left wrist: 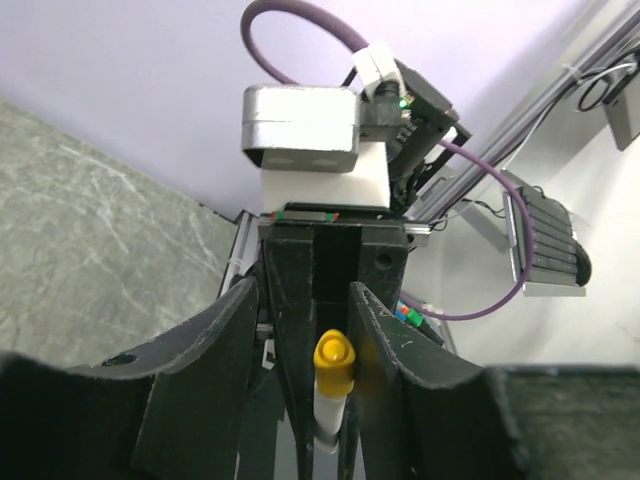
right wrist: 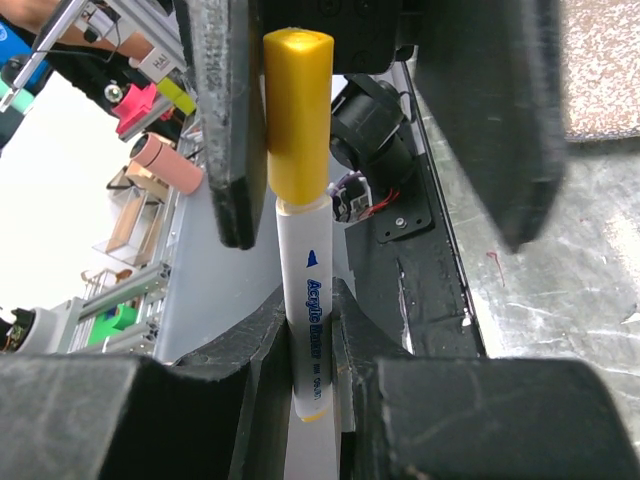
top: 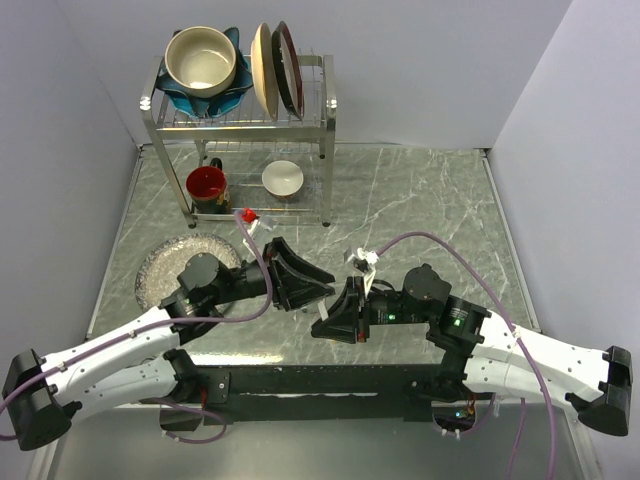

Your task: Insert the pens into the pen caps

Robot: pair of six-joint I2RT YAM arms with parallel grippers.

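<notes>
My right gripper (right wrist: 308,310) is shut on the white barrel of a marker pen (right wrist: 305,330) and holds it above the table. A yellow-orange cap (right wrist: 297,110) sits on the pen's end. It also shows in the left wrist view (left wrist: 334,362). My left gripper (left wrist: 305,295) is open around that cap: one finger (right wrist: 225,120) lies against it and the other stands well apart. In the top view the two grippers meet at mid table, left (top: 305,285) and right (top: 338,305). A red cap (top: 247,215) lies near the rack. The other pens and the green cap are out of view.
A metal dish rack (top: 240,120) stands at the back left, holding bowls and plates on top, with a red mug (top: 207,186) and a small white bowl (top: 283,178) below. A shiny round plate (top: 160,270) lies behind my left arm.
</notes>
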